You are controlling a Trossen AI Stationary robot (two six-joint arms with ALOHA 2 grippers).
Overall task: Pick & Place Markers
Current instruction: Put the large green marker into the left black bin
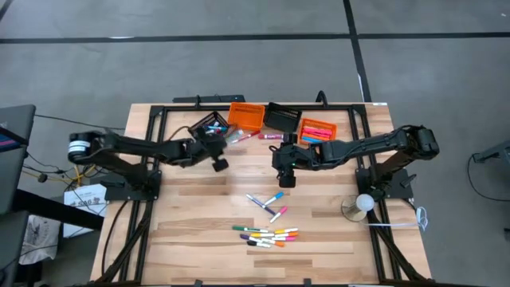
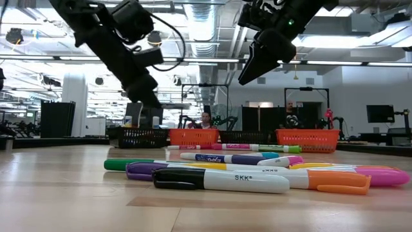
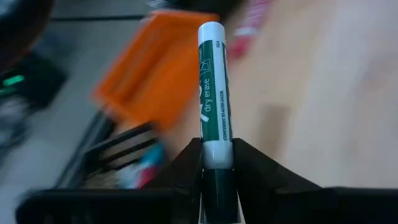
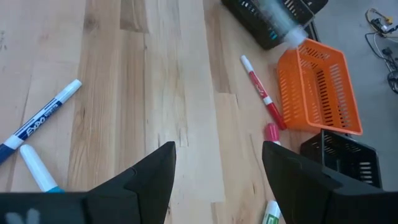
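Transport step. The left gripper (image 3: 217, 180), raised near the black bin (image 1: 209, 126) and orange bin (image 1: 246, 116) at the desk's (image 1: 191, 215) far edge, has its jaws closed on a green dry-erase marker (image 3: 214, 93). The right gripper (image 4: 217, 180) hovers mid-desk, jaws spread and empty. The remaining markers (image 1: 267, 234) lie loose at the near side. Next move, likely: carry the held marker over a bin, then release

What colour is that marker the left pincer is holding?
White barrel with a dark green label, marker clamped in the left pincer; the left wrist view shows it best.
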